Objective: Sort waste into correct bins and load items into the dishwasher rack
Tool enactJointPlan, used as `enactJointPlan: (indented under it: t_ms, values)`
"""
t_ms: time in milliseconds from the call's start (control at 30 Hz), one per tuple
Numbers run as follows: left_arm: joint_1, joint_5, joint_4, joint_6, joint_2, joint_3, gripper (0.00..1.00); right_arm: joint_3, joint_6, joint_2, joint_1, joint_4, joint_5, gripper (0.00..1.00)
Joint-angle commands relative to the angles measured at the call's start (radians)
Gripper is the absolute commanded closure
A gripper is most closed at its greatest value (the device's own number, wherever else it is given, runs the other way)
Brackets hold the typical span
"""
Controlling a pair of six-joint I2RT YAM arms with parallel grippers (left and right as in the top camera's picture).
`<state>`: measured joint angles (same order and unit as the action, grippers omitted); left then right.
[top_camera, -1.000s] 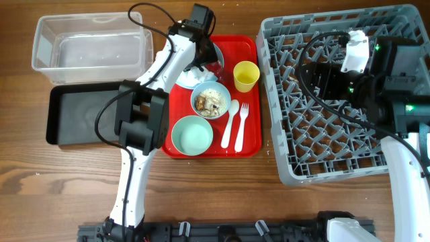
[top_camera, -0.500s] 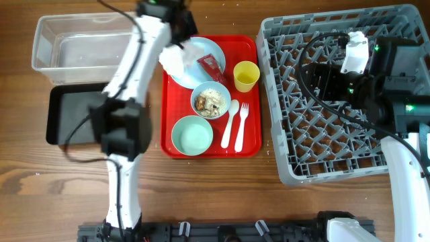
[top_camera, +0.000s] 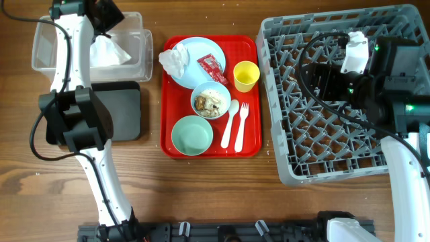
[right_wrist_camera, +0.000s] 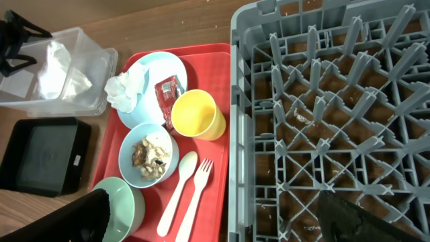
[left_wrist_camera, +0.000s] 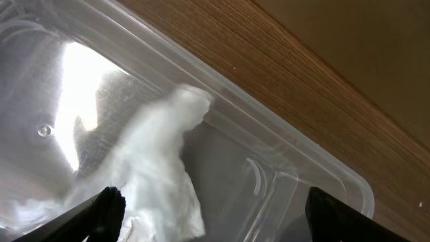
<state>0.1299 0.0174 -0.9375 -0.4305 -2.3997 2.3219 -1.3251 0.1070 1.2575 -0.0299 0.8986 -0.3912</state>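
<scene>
My left gripper (top_camera: 102,20) hangs open over the clear tub (top_camera: 41,42). A crumpled white napkin (top_camera: 107,51) lies loose in the tub, seen between and below the spread fingers in the left wrist view (left_wrist_camera: 158,175). A second napkin (top_camera: 176,60) and the red wrapper (top_camera: 209,67) lie on the pale-blue plate (top_camera: 201,48). The yellow cup (top_camera: 246,75), the bowl of rice and scraps (top_camera: 210,99), the mint bowl (top_camera: 192,134), the spoon (top_camera: 230,121) and the fork (top_camera: 242,124) are on the red tray (top_camera: 252,142). My right gripper (top_camera: 321,75) is open and empty over the grey rack (top_camera: 336,144).
The black tray (top_camera: 124,111) lies in front of the tub, partly hidden by my left arm. The red tray sits between the bins and the rack. Bare wooden table runs along the front edge.
My left arm has swung from the plate to the clear tub with a napkin and let it go there. The right arm has not moved.
</scene>
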Motion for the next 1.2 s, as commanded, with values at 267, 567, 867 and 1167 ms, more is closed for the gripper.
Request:
enactJointPlan:
  t_ms: [267, 567, 867, 1167]
  values:
    - [-0.251, -0.034, -0.201, 0.196, 0.117, 0.002, 0.04, -0.023, 0.001, 0.007, 0.000, -0.002, 0.010, 0.00]
    - [-0.407, -0.027, -0.191, 0.196, -0.102, 0.002, 0.05, -0.023, 0.001, 0.007, 0.000, 0.004, 0.010, 0.00]
    - [-0.414, -0.027, -0.135, 0.196, -0.215, 0.002, 0.72, -0.023, 0.001, 0.007, 0.000, 0.003, 0.010, 0.00]
    - [-0.262, -0.023, -0.197, 0.188, 0.116, 0.080, 0.96, -0.023, 0.002, 0.007, 0.000, 0.000, 0.010, 0.00]
